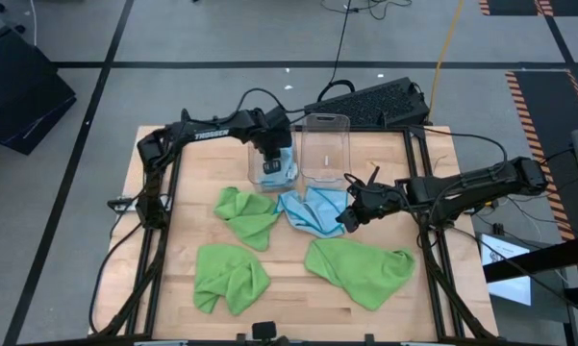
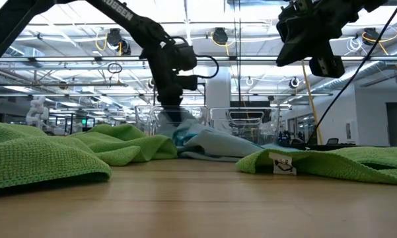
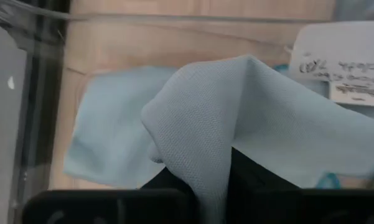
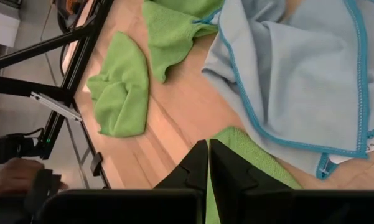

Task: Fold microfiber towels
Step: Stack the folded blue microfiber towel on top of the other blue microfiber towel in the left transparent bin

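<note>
A folded blue towel (image 1: 272,171) sits inside the left clear bin (image 1: 269,154) near twelve o'clock, draped over the left gripper (image 1: 270,161), whose jaw state I cannot tell. A flat blue towel (image 1: 313,210) runs nine-to-three below the bins. The right gripper (image 1: 347,219), jaws pressed together, hovers at its three o'clock edge.

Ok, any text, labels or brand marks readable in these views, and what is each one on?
"TROSSEN": white lettering on the left arm in the high view, just legible.
"...SEN": the same brand lettering on that arm in the low view, start cut off.
White care tag on the light blue towel in the left wrist view: printed, too blurred to read.
Small white tag on a green towel in the low view: dark marks, unreadable.
</note>
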You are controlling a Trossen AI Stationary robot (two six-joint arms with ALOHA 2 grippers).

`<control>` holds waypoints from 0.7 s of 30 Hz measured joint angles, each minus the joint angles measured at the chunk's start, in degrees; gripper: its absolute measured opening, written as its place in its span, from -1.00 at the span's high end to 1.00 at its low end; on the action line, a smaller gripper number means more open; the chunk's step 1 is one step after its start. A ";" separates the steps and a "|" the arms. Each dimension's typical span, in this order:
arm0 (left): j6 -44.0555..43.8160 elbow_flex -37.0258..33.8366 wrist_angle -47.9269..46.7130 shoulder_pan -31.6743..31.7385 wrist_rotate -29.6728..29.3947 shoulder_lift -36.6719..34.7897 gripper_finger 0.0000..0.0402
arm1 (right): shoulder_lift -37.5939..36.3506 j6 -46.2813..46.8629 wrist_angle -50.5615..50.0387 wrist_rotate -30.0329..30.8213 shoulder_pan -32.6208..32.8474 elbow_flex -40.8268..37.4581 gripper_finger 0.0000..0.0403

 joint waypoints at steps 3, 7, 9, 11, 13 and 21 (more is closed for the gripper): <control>-0.81 0.00 1.69 0.00 -2.85 -0.03 0.74 | 0.00 0.00 -0.16 0.07 0.24 0.00 0.95; -1.66 0.00 4.13 0.04 -5.35 -0.05 0.72 | 0.00 0.00 -0.17 0.07 0.24 0.00 0.95; -0.93 0.00 4.36 0.04 -5.33 -0.05 0.68 | 0.00 -0.02 -0.18 0.06 0.24 0.00 0.95; -0.51 0.00 4.13 0.04 -5.35 -0.05 0.59 | 0.00 -0.02 -0.17 0.00 0.26 0.00 0.95; -0.96 0.00 4.25 0.04 -5.63 -0.05 0.46 | 0.00 -0.02 -0.17 -0.06 0.26 0.00 0.95; -7.75 0.00 2.88 0.19 -14.40 -0.67 -0.01 | 0.00 -0.50 0.23 -0.31 0.26 0.00 0.95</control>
